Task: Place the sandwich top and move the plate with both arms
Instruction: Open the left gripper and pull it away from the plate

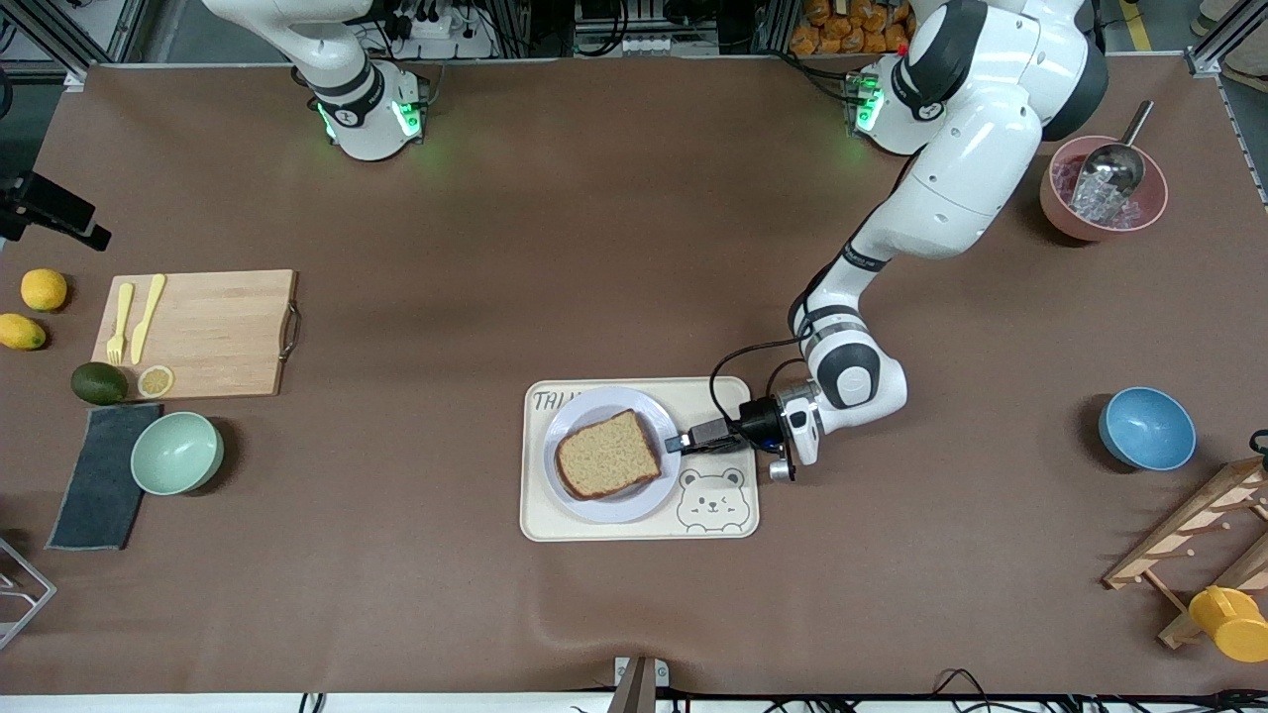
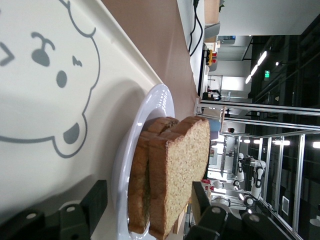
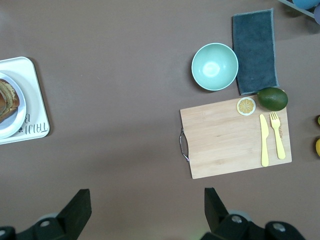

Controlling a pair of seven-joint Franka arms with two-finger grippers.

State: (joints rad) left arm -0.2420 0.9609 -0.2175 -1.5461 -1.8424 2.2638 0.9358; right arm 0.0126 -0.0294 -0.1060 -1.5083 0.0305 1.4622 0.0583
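The sandwich top, a brown wholemeal slice, lies flat on a second slice on the pale round plate. The plate sits on the cream bear-printed tray. My left gripper lies low and level at the plate's edge toward the left arm's end. It is open, with one finger down by the tray and the other above the sandwich top, holding nothing. My right gripper is open and empty, high over bare table between the tray and the cutting board. It is at the left edge of the front view.
Toward the right arm's end are a wooden cutting board with yellow cutlery, an avocado, lemons, a mint bowl and a grey cloth. Toward the left arm's end stand a blue bowl, a pink ice bowl and a wooden rack.
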